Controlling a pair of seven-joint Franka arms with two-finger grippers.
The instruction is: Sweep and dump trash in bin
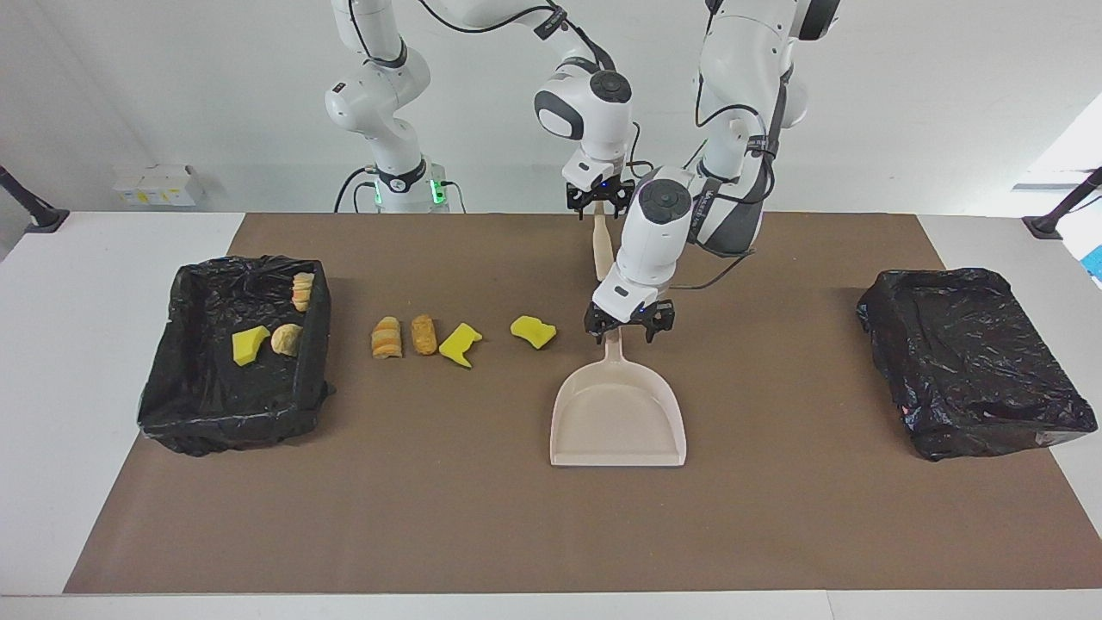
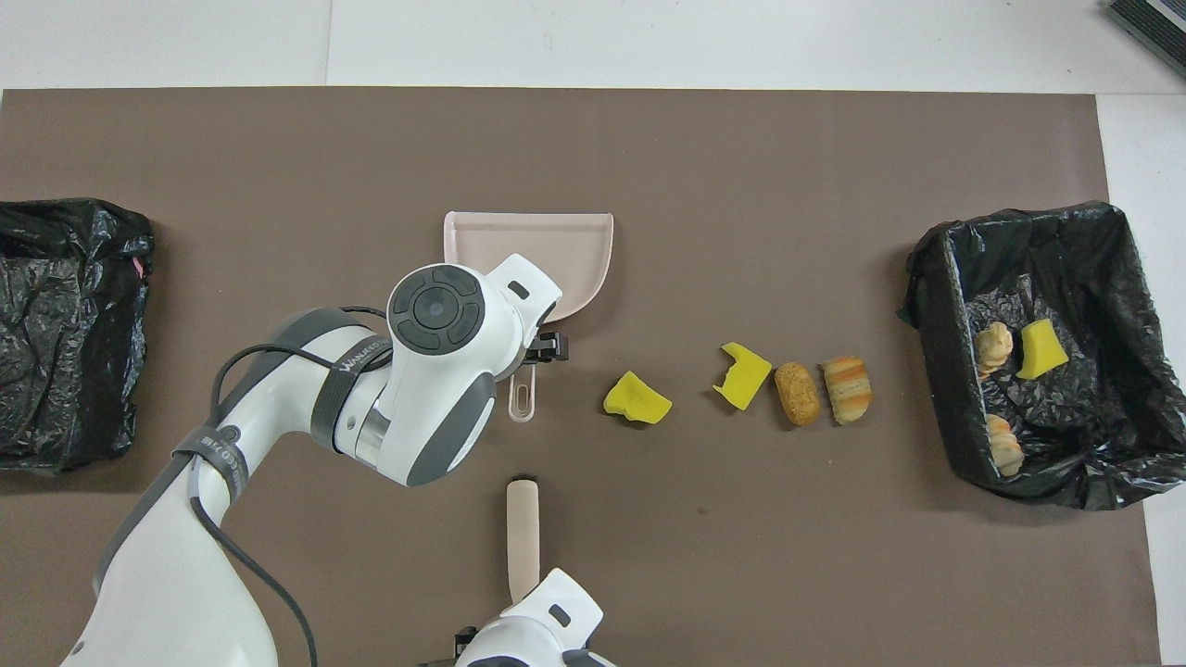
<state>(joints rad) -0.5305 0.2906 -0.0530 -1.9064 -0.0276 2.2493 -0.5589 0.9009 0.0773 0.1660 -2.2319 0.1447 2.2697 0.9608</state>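
While the left gripper [image 1: 629, 323] hangs over the beige plastic dustpan [image 1: 618, 413] handle, fingers spread, it should descend squarely; the right gripper [image 1: 599, 199] is closing on the beige brush [image 1: 602, 245]; four sponge-and-bread scraps [image 1: 461, 336] lie on the brown tabletop [image 1: 775, 517] beside the dustpan, three in the black-lined bin [image 1: 237, 353].

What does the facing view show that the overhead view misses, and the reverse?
Facing only: the arm bases.
Overhead only: the hang hole in the dustpan handle.
Both: four scraps on the mat, three in the bin at the right arm's end.
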